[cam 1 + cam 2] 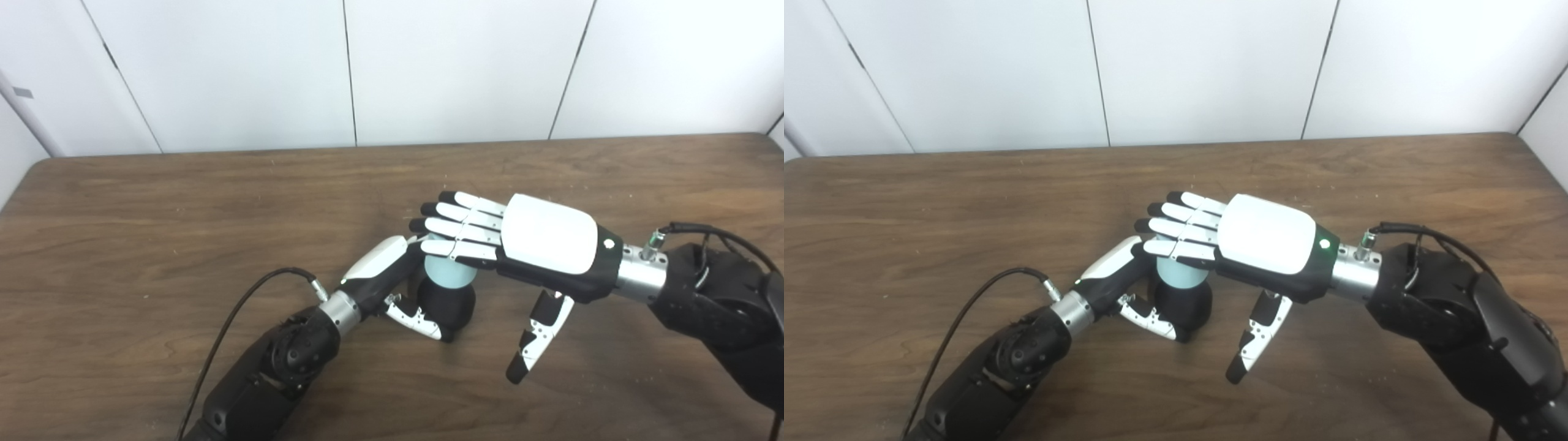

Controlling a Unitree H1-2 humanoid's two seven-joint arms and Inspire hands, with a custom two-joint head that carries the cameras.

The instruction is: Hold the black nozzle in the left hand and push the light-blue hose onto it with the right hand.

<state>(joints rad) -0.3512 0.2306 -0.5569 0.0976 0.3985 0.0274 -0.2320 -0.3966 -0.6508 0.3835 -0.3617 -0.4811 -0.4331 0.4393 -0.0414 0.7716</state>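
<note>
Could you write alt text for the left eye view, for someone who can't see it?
On a wooden table, the left hand grips a black nozzle while the right hand lies flat, fingers straight, on the light-blue hose standing atop it.

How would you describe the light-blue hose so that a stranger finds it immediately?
Look at the middle of the brown table, where the two hands meet. Under the flat fingers of the right hand stands a short pale cylinder, the light-blue hose, on the black nozzle. Nothing else there is blue.

lab: bare table [184, 202], white panels [245, 61].
</note>
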